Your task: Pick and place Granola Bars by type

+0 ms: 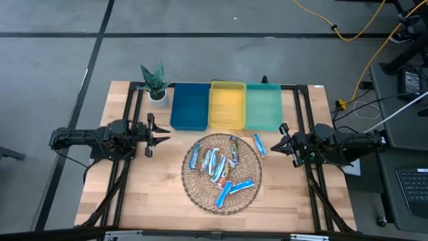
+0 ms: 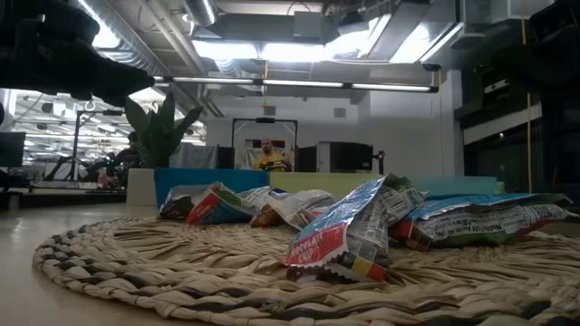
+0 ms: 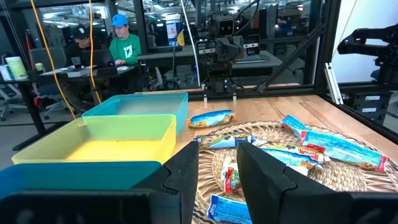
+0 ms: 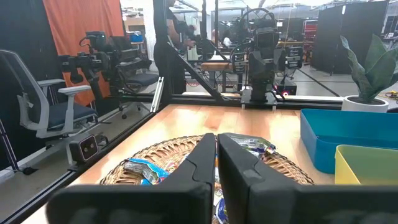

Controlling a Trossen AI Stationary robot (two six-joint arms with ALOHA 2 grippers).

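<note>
Shiny blue and silver wrapped granola bars (image 1: 221, 171) lie heaped in a round woven wicker basket (image 1: 194, 187) at the middle of the wooden table; one bar (image 1: 259, 144) rests just outside the basket near the green tray (image 1: 263, 107). Blue (image 1: 189, 106) and yellow (image 1: 227, 104) plastic trays sit beside it. The left gripper (image 1: 158, 135) hovers left of the basket, fingers parted, empty. The right gripper (image 1: 279, 138) waits opposite, fingers nearly together, empty.

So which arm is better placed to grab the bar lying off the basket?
Probably the right. Its pincer sits close to the stray bar beside the wicker basket; the left pincer waits across the basket, farther away.
</note>
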